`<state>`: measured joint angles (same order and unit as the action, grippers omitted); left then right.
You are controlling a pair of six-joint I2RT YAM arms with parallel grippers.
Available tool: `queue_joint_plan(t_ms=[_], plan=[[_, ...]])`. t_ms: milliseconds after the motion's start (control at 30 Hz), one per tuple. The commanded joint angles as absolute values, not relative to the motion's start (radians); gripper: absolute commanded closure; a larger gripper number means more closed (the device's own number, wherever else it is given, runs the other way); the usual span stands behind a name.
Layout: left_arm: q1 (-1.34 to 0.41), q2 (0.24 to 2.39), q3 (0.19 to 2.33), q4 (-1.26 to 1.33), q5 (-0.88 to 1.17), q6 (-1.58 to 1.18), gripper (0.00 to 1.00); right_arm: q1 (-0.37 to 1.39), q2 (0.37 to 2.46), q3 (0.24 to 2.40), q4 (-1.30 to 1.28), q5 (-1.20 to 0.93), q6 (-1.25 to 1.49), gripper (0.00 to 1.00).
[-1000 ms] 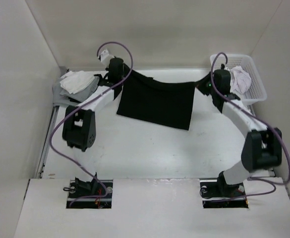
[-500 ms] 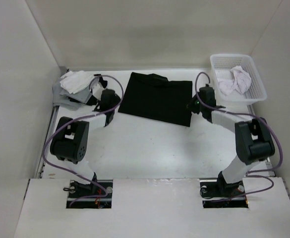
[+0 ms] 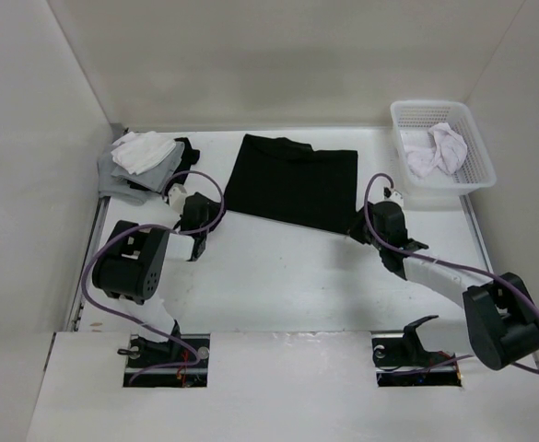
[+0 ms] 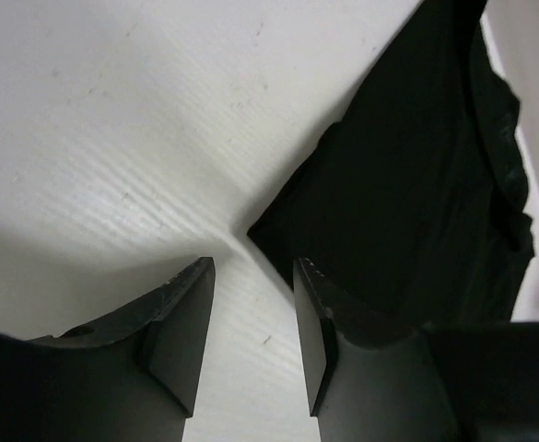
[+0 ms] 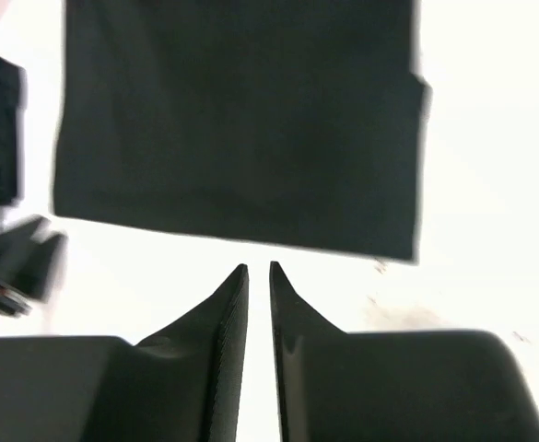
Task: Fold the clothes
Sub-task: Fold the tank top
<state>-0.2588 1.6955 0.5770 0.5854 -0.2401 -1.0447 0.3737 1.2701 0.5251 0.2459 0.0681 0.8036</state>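
The black garment (image 3: 292, 184) is laid flat, folded to a rectangle, at the far middle of the table (image 3: 278, 276), gripped by neither arm. The left gripper (image 4: 253, 272) is partly open and empty, the right gripper (image 5: 258, 272) narrowly parted and empty. Further folds are judged outstanding.

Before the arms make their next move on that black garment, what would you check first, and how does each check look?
1. Left gripper empty: ok, jaws apart, nothing between.
2. Right gripper empty: ok, narrow gap, only table showing.
3. Black garment flat on the table: mostly ok; far edge looks rumpled.
4. Grippers clear of the cloth: ok, both sit just off its near edge.
5. Side pile and basket apart from garment: ok.
6. Layers aligned underneath: cannot tell.
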Motion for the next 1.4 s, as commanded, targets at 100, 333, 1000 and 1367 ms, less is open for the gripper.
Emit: queue_joint_plan(t_ms=[100,333,1000,1367], plan=[[-0.234,1.81,0.609,0.699,-0.155,-1.117,0.73,0.363,1.259,0.465,0.345,0.089,0.827,0.78],[-0.229,1.829,0.64,0.699,-0.158,-1.123,0.9,0.367,1.279,0.442,0.368,0.103,0.848,0.69],[-0.068,1.566,0.295,0.713,-0.126,-1.085,0.99,0.456,1.281,0.414,0.259,0.144,0.874,0.53],[-0.07,1.559,0.296,0.726,-0.109,-1.075,0.99,0.429,1.433,0.491,0.29,0.015,0.868,0.57]])
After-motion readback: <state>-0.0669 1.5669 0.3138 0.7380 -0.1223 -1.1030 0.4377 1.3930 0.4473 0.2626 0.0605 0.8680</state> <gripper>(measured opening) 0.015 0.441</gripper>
